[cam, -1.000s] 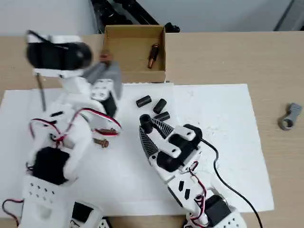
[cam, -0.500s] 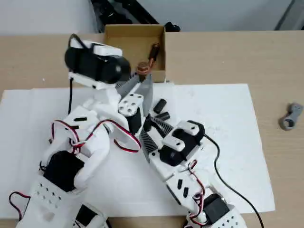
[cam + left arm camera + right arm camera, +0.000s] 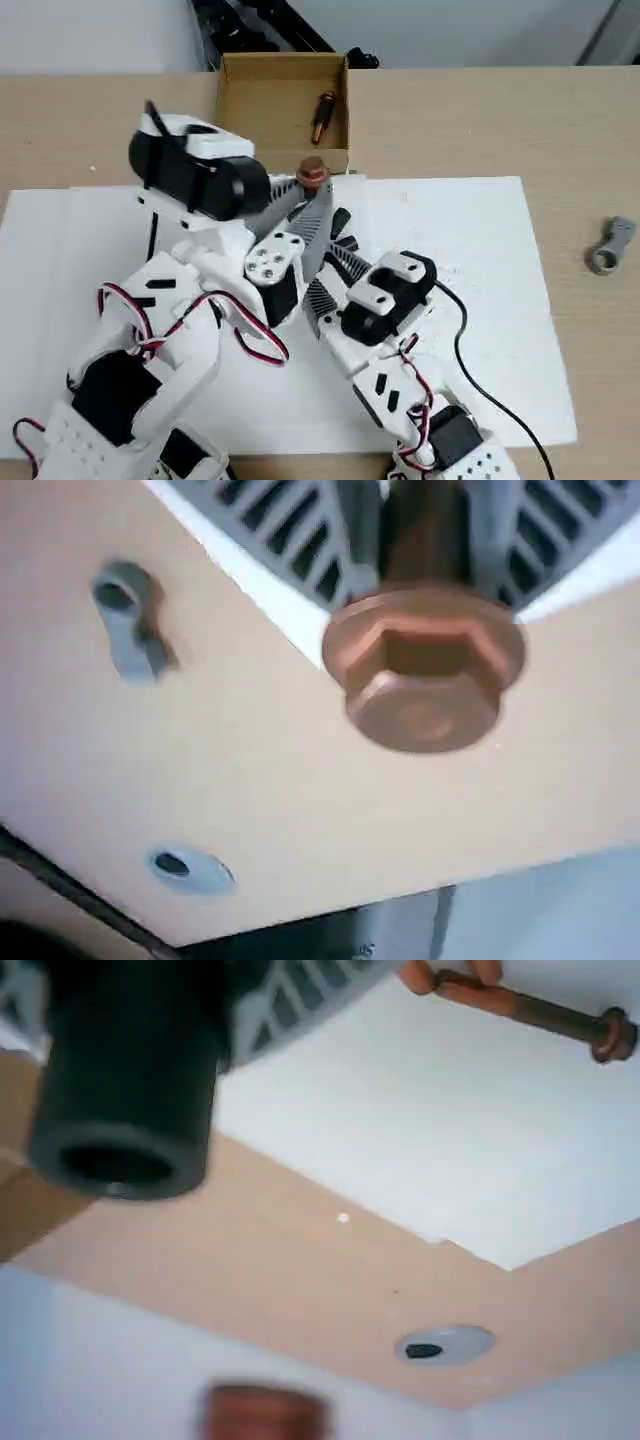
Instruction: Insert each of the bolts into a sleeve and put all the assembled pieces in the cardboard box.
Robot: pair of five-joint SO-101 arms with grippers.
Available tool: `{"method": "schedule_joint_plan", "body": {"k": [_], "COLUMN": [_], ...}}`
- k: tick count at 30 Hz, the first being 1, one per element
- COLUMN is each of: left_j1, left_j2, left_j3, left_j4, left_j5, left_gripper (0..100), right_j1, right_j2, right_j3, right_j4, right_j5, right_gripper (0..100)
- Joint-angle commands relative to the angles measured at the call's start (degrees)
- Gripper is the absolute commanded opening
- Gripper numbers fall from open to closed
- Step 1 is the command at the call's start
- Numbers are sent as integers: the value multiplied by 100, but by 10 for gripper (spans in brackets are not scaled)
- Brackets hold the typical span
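Left arm [image 3: 160, 335]: white printed shells, bulky black servos [image 3: 190, 178], grey slatted jaws. Round white hub [image 3: 268, 263] carries a ring of small screw holes. Red, white and black wires [image 3: 125, 305] loop along the links. Base plate [image 3: 75, 438] is dotted with holes.

Right arm [image 3: 390, 300]: same white shells, black servo [image 3: 362, 326], jaws dark and ribbed. Thick black cable [image 3: 462, 355] trails off it. Thin red and white wires [image 3: 412, 388] run beside oblong slots.

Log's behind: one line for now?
left tool shut on copper hex-head bolt | right tool shut on black cylindrical sleeve | cardboard box: one piece
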Motion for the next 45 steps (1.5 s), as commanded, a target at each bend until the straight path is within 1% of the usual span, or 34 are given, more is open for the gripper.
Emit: {"method": "schedule_joint_plan", "body": {"k": [1, 7, 10, 13, 16, 23, 31, 38, 45], "left_j1": [9, -149, -211, -229, -237, -536, -536, -527, -484], "left_j2": [-97, -70, -70, -70, -62, -53, -53, -53, -62], "left_j3": [101, 391, 602, 796, 822, 1200, 1648, 1719, 1675], "left_j4": [-70, -466, -809, -879, -993, -1371, -1890, -1890, -1556], "left_j5": [35, 26, 26, 26, 26, 26, 0, 26, 44], "left_gripper": [6, 6, 6, 6, 6, 6, 6, 6, 6], "right_j1": [66, 57, 57, 57, 57, 48, 40, 40, 40], "right_j2": [22, 22, 22, 22, 22, 22, 22, 22, 22], "right_j3": [-26, -26, -26, -26, -26, -35, -35, -35, -35], "right_j4": [-110, -110, -110, -101, -101, -101, -101, -101, -92], "right_j5": [-62, -62, -141, -360, -378, -378, -387, -387, -387], "right_gripper": [4, 4, 4, 4, 4, 4, 4, 4, 4]}}
